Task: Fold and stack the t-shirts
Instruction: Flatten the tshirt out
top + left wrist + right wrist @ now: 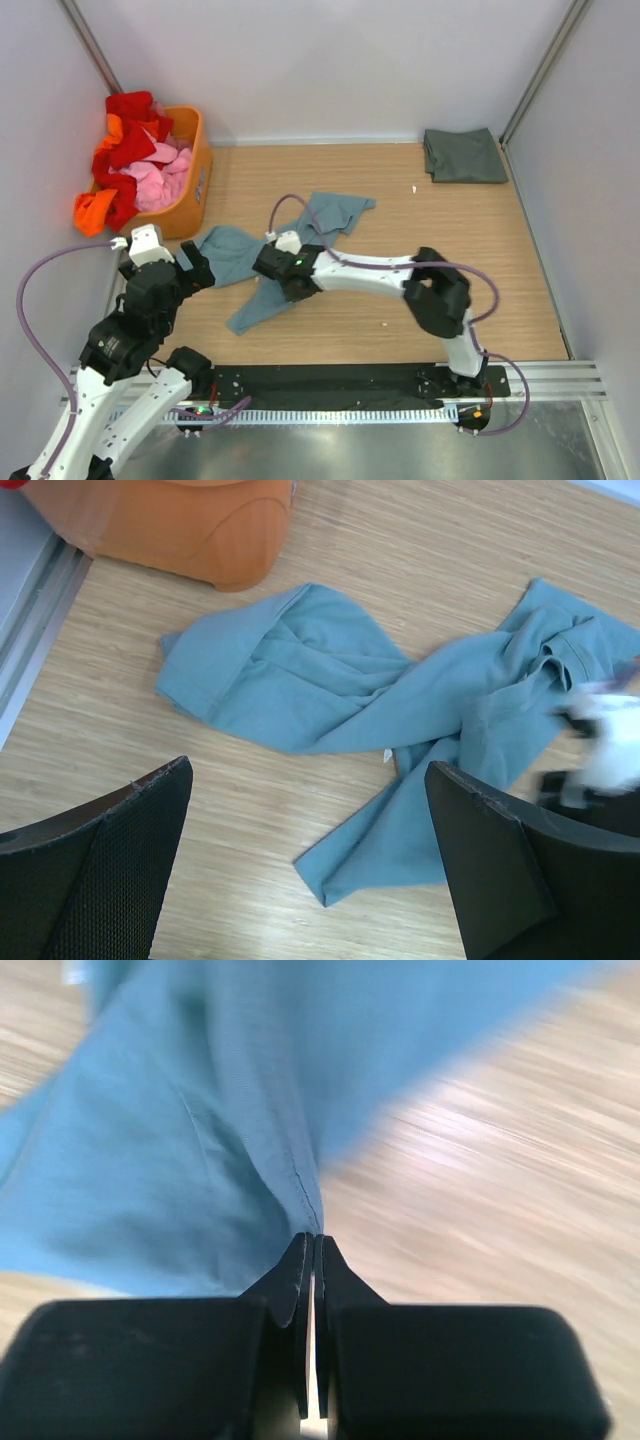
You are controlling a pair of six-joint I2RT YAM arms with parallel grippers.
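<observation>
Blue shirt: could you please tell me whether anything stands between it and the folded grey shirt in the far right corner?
Nothing visible does. Between the blue shirt, held in the shut right pincer, and the grey shirt lies bare table, save one tiny white speck. The basket sits off to the left.

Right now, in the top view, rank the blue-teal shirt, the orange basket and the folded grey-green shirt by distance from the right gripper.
1. Blue-teal shirt: pinched in the right gripper, centre of the view.
2. Orange basket: far-left corner.
3. Folded grey-green shirt: far-right corner.
</observation>
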